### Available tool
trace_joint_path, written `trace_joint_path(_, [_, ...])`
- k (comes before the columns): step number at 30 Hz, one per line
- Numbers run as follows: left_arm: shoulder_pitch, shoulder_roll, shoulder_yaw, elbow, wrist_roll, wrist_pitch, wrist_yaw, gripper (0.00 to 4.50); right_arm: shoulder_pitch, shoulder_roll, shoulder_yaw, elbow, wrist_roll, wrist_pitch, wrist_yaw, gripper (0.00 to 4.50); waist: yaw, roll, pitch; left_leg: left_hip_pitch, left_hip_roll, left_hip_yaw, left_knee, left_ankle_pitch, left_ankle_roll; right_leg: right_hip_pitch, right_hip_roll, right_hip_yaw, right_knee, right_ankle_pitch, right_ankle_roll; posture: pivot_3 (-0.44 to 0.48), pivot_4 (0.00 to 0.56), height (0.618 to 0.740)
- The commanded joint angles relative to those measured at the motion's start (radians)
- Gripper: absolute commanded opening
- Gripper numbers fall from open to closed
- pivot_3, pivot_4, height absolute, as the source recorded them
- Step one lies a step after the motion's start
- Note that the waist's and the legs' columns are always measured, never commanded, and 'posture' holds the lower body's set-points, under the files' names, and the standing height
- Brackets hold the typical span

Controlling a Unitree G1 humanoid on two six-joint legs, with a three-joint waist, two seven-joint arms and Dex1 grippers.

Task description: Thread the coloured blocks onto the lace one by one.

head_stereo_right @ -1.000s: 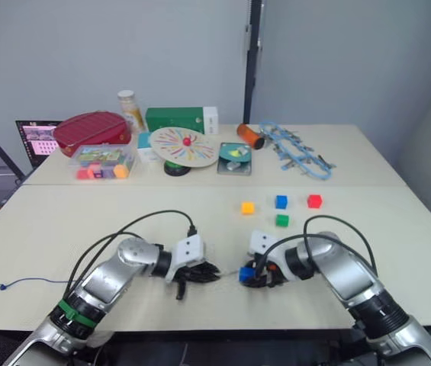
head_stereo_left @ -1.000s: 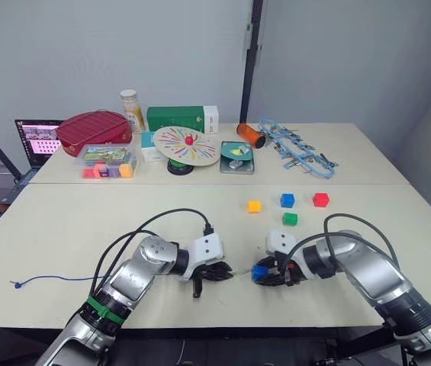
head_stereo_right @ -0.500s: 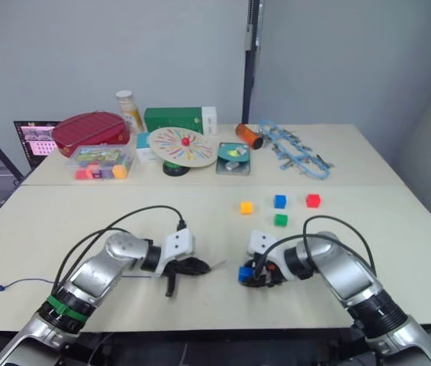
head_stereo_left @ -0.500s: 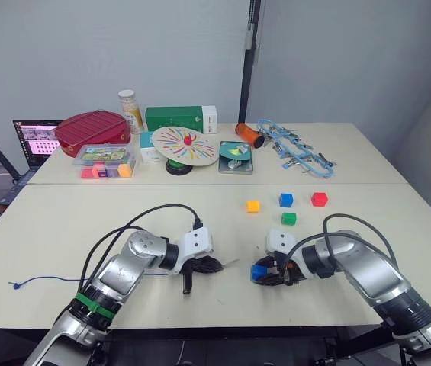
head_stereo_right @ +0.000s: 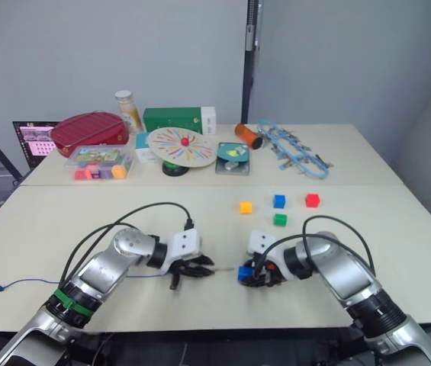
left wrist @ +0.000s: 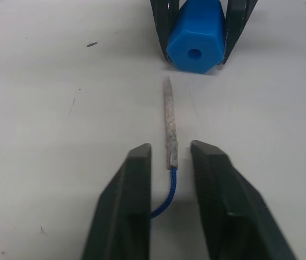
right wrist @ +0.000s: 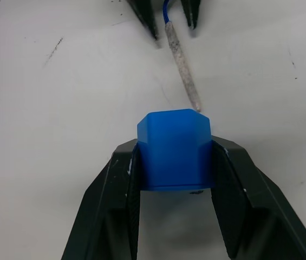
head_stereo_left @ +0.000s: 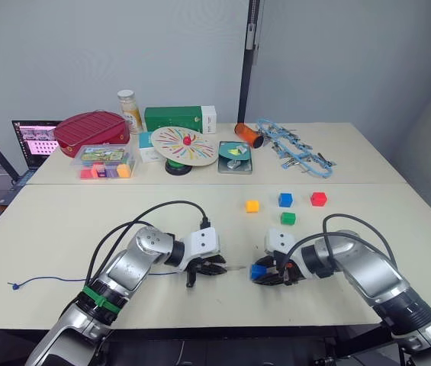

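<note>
Lace tip aims at blue block hole; R pincer grips block, L pincer apart.

The blue plastic cube is held at the table's near edge, at 3 o'clock from the dark-blue cord's pale stiff tip. Four small plastic cubes are set behind it, at 12 o'clock.
</note>
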Motion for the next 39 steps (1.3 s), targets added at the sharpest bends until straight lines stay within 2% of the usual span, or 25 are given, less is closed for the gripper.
trace_joint_path(1, [0.023, -0.008, 0.018, -0.013, -0.021, -0.034, -0.003, 2.26, 0.009, 0.003, 0.011, -0.001, -0.017, 0.003, -0.011, 1.29, 0.000, 0.000, 0.000, 0.000, 0.000, 0.000, 0.000, 0.000, 0.000, 0.000, 0.000, 0.000, 0.000, 0.000, 0.000, 0.000, 0.150, 0.740])
trace_joint_path(15, [0.040, -0.054, 0.025, 0.094, -0.017, -0.132, -0.004, 2.26, 0.003, 0.008, 0.017, 0.004, -0.022, -0.004, -0.010, 1.29, 0.001, 0.000, 0.000, 0.000, 0.000, 0.000, 0.000, 0.000, 0.000, 0.000, 0.000, 0.000, 0.000, 0.000, 0.000, 0.000, 0.150, 0.740])
trace_joint_path(23, [0.039, -0.043, 0.031, 0.113, 0.007, -0.106, 0.031, 0.00, 0.005, 0.009, 0.014, 0.003, -0.023, -0.010, -0.012, 1.29, -0.001, 0.000, 0.000, 0.000, 0.000, 0.000, 0.000, 0.000, 0.000, 0.000, 0.000, 0.000, 0.000, 0.000, 0.000, 0.000, 0.150, 0.740])
trace_joint_path(32, [0.051, -0.034, 0.089, 0.053, -0.069, -0.098, 0.010, 0.00, 0.005, 0.007, 0.014, 0.008, -0.026, -0.013, -0.010, 1.29, -0.004, 0.000, 0.000, 0.001, 0.000, 0.000, 0.000, 0.000, 0.000, 0.000, 0.000, 0.000, 0.002, 0.000, 0.000, 0.000, 0.150, 0.740])
trace_joint_path(35, [0.044, -0.025, 0.081, 0.007, -0.090, -0.073, -0.022, 0.00, 0.004, 0.008, 0.014, 0.011, -0.028, -0.015, -0.008, 1.29, -0.003, 0.000, 0.000, 0.001, 0.000, 0.000, 0.000, 0.000, 0.000, -0.001, 0.000, 0.000, 0.003, 0.000, 0.000, 0.000, 0.150, 0.740])
trace_joint_path(39, [0.026, -0.013, 0.037, -0.022, -0.056, -0.036, -0.044, 0.00, 0.002, 0.012, 0.015, 0.013, -0.029, -0.016, -0.006, 1.29, -0.003, 0.000, 0.000, 0.001, 0.000, 0.000, 0.000, 0.000, 0.000, -0.001, 0.000, 0.000, 0.004, 0.000, 0.000, 0.000, 0.150, 0.740])
